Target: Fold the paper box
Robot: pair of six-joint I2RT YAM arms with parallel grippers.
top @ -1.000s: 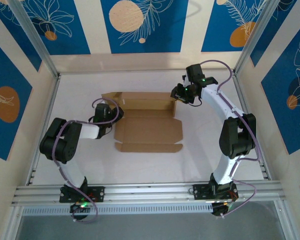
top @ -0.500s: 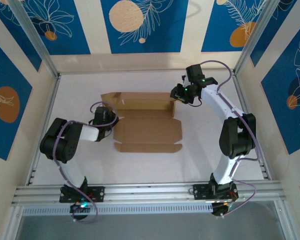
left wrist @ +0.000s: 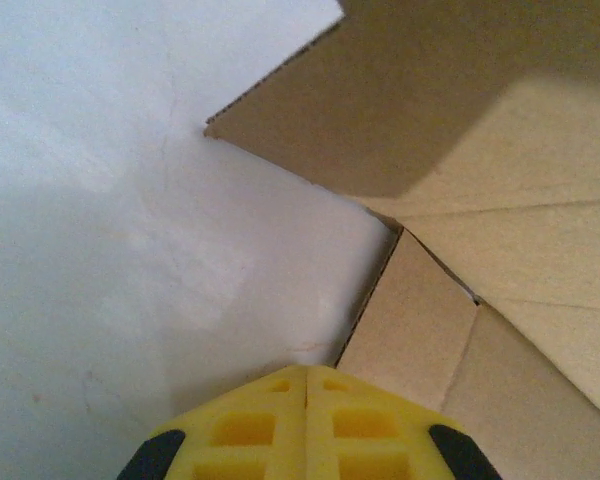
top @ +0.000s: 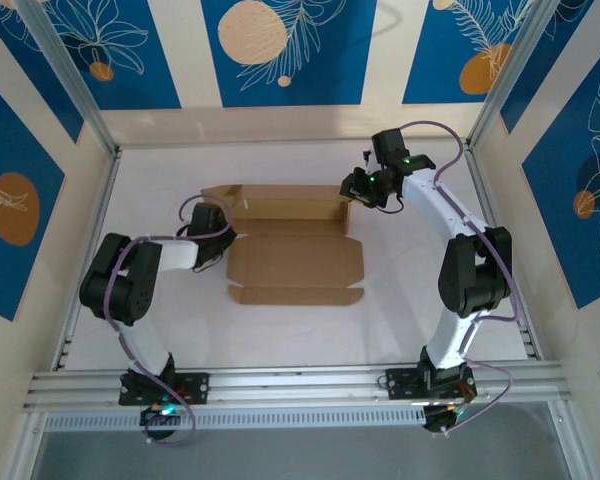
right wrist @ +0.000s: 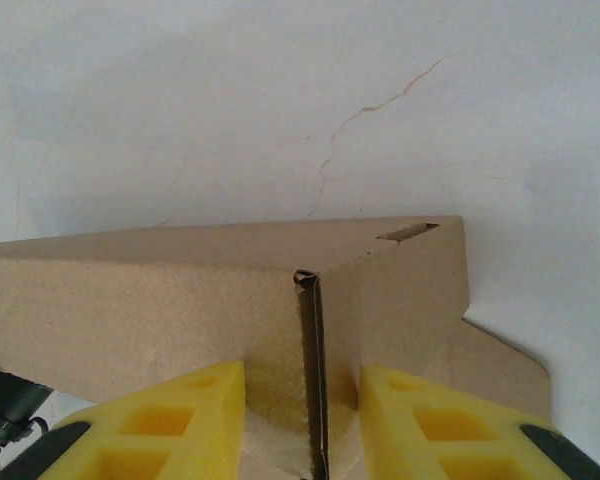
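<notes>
Cardboard seen from above: the paper box [top: 295, 262] lies mid-tabletop [top: 290, 335], long axis left to right, its left end just beside the left tool [top: 223, 228], its raised far right corner at the right tool [top: 354, 190]. Left wrist: fingers [left wrist: 250, 430] pressed shut on nothing, the box just ahead and rightward. Right wrist: the tool stands part-open, clasping the upright corner.

This is a robotics lab work cell. Two robot arms, the left arm [top: 120, 280] and the right arm [top: 445, 215], are bolted to an aluminium extrusion rail [top: 300, 382] at the near edge of a white tabletop [top: 300, 335], with purple cables [top: 435, 125] looped along them. Slanted aluminium frame posts [top: 65, 75] fence the table, and printed blue wall panels [top: 330, 70] with leaf outlines and orange discs stand behind it. The paper box [top: 295, 255] lies on the tabletop between the arms.
</notes>
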